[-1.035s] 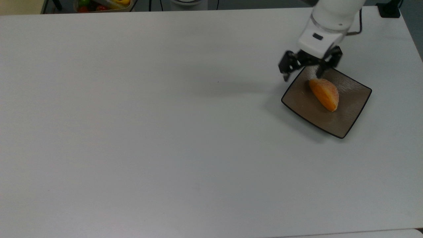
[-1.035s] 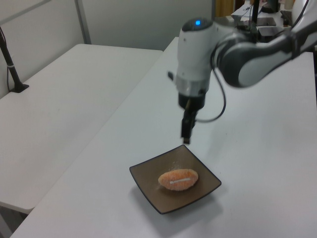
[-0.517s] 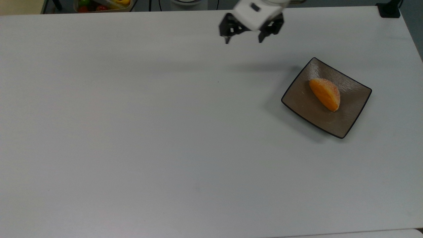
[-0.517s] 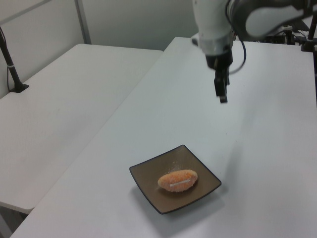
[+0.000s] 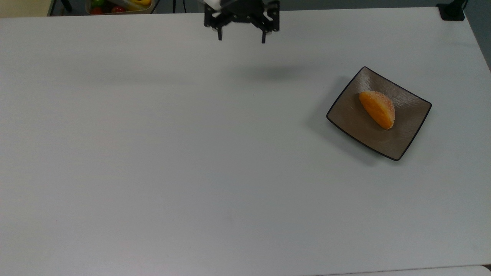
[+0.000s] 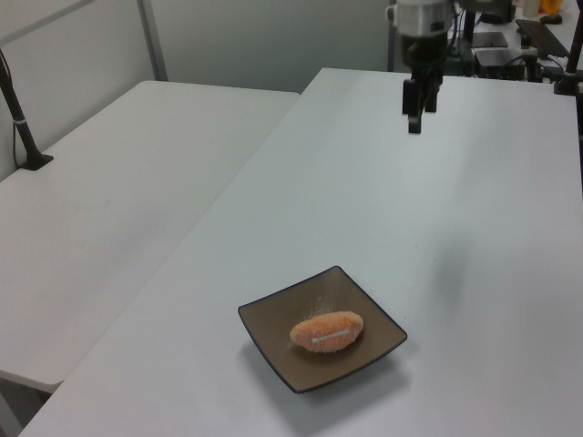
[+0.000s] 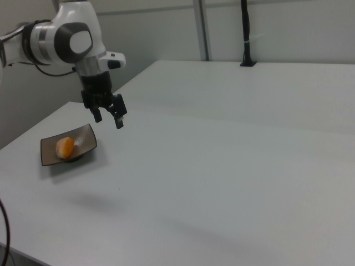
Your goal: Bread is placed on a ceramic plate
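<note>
1. Gripper (image 5: 241, 36): released, empty, withdrawn from above the plate a second ago to the worktop's far edge in the top view
2. Bread (image 5: 376, 109): lying on the ceramic plate (image 5: 410, 134), near the top view's right edge; placement judged complete
3. White worktop (image 5: 172, 153): otherwise bare; second white table (image 6: 109, 182) alongside

Robot lab, plain white tables (image 5: 153, 153), mounted arm (image 7: 61, 39)
</note>
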Robot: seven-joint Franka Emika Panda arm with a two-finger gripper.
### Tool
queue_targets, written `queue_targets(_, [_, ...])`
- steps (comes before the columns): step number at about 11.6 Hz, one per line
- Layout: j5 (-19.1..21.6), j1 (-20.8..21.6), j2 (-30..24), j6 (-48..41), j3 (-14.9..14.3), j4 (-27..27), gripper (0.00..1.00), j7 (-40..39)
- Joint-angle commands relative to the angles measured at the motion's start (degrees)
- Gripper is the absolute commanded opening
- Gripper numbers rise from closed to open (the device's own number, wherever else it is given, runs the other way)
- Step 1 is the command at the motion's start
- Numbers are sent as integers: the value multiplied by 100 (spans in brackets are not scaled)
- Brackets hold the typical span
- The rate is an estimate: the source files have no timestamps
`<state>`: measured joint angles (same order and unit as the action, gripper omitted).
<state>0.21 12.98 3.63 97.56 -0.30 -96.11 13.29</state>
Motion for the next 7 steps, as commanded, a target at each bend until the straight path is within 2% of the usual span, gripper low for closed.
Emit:
queue_targets(1, [-12, -313, -407, 219, -13, -330, 100, -81])
queue_targets(2, [-117, -383, -407, 246, -14, -295, 100, -72])
queue_targets(7, [-145, -357, -345, 325, -14, -285, 100, -54])
